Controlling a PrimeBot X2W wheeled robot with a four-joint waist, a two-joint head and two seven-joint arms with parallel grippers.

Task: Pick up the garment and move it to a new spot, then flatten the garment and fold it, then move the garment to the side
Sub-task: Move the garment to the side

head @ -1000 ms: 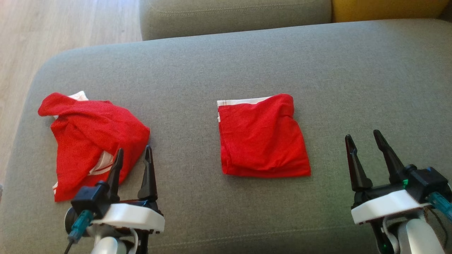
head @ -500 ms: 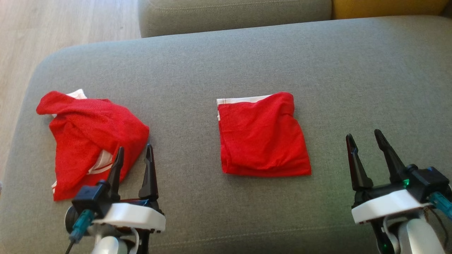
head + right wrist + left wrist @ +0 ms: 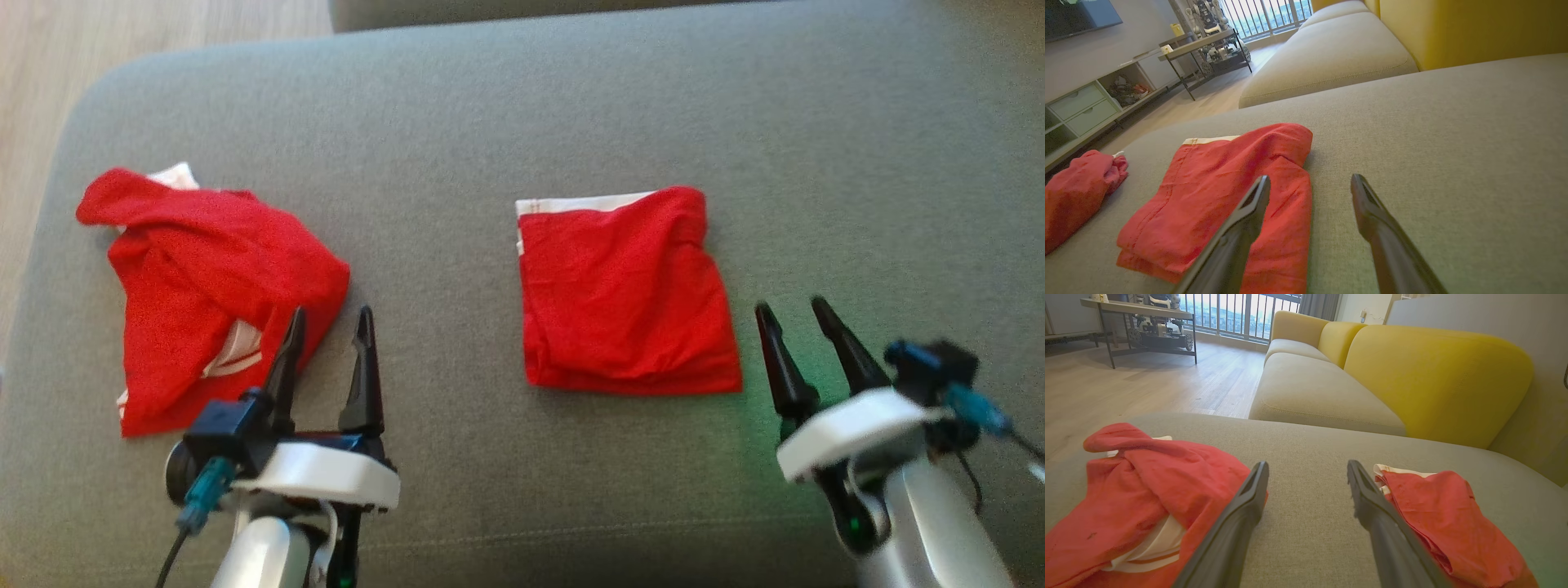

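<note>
A crumpled red garment with white trim lies at the left of the grey cushion. A second red garment, folded into a neat square with a white band at its far edge, lies in the middle. My left gripper stands open at the crumpled garment's near right corner, holding nothing. My right gripper is open just right of the folded garment's near corner. The left wrist view has the left gripper between the crumpled garment and the folded one. In the right wrist view the right gripper straddles the folded garment's right edge.
Wooden floor runs past the cushion's left edge. Beyond the cushion are another seat cushion and a yellow sofa back. A metal-framed table and low cabinets stand across the room.
The head camera has tilted down, shifting the whole picture up. My right gripper has swung left, closer to the folded garment. The left gripper and both garments have stayed put.
</note>
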